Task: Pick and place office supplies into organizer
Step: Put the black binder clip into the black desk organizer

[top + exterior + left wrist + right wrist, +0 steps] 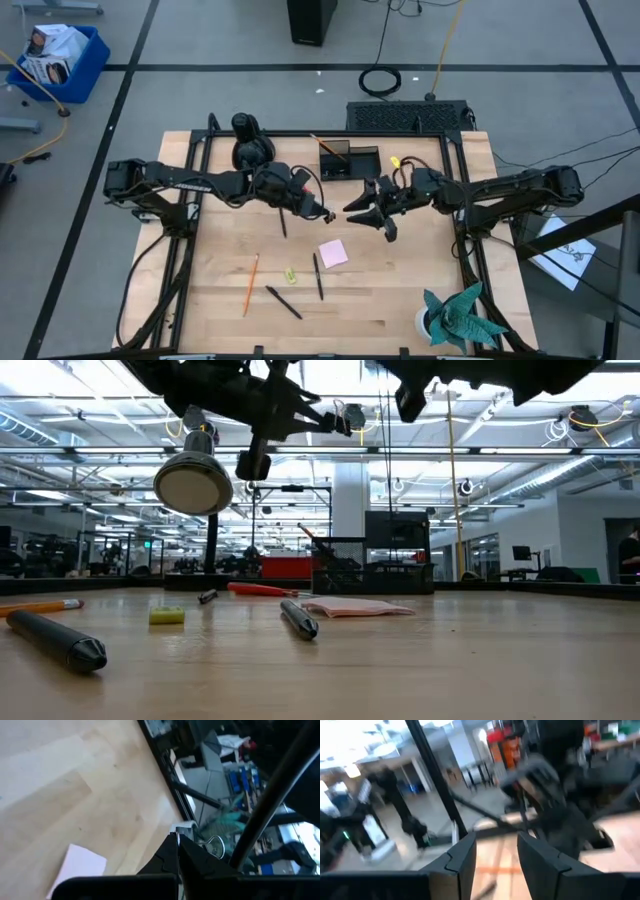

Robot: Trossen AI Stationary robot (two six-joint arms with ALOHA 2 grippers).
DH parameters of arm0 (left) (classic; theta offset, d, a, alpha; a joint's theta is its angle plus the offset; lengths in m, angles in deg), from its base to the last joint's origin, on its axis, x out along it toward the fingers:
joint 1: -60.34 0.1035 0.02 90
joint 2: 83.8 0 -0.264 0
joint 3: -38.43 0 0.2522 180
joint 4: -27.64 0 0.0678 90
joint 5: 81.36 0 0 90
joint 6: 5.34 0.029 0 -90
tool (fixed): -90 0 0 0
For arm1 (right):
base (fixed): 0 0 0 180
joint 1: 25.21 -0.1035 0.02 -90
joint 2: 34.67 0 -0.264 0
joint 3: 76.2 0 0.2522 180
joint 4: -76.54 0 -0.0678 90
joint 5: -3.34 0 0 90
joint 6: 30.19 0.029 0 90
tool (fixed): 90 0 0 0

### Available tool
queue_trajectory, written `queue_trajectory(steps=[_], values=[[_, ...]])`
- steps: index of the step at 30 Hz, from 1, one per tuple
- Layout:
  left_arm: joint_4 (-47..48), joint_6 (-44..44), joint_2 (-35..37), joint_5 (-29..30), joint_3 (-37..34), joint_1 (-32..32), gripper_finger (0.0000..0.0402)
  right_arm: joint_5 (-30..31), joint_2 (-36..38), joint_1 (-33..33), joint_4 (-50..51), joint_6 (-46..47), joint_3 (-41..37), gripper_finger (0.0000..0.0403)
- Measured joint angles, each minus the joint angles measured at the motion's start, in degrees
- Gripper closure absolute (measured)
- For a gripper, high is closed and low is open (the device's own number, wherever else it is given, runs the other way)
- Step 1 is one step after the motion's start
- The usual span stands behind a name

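Table [400, 290]: teal plant [458, 315] at corner | black bulbous object [250, 140] beside organizer [350, 160]

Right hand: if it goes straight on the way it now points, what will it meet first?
Probably the left hand: in the high view the right hand points across at it, and the right wrist view shows the left arm just ahead. Whether their heights match exactly, I cannot tell.

Both arms crowd the air above mid-bench, the left gripper [326, 213] and right gripper [362, 205] near each other before the organizer [349, 162]. Pens [318, 276], the sticky-note pad [333, 252] and a pencil [250, 284] litter the bench [220, 310] centre; its left and right flanks lie open.
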State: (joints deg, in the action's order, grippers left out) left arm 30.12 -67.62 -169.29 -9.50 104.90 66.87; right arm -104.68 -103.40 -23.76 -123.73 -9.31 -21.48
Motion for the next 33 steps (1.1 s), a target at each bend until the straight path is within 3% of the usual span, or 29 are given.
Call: queue_trajectory(steps=[5,11,18,25,33], values=[[-1.51,0.81,0.0,-1.86,0.0,-0.73,0.0401,-0.24,-2.88,-1.22,6.58,-1.75,2.63,0.0242],[-0.95,2.22,0.0,-3.14,0.0,-0.82,0.0401,-0.15,-7.55,-1.96,5.51,-4.08,3.66,0.0219],[2.43,4.61,0.0,-3.68,0.0,-2.16,0.0401,0.06,-7.89,-1.83,4.48,-6.68,3.68,0.0226],[0.34,3.55,0.0,0.23,0.0,-3.87,0.0401,0.02,-10.56,-1.94,0.53,-5.18,3.68,0.0224],[0.22,2.91,0.0,0.64,0.0,-4.01,0.0401,-0.18,-13.76,-1.98,-1.86,-3.38,3.68,0.0226]])
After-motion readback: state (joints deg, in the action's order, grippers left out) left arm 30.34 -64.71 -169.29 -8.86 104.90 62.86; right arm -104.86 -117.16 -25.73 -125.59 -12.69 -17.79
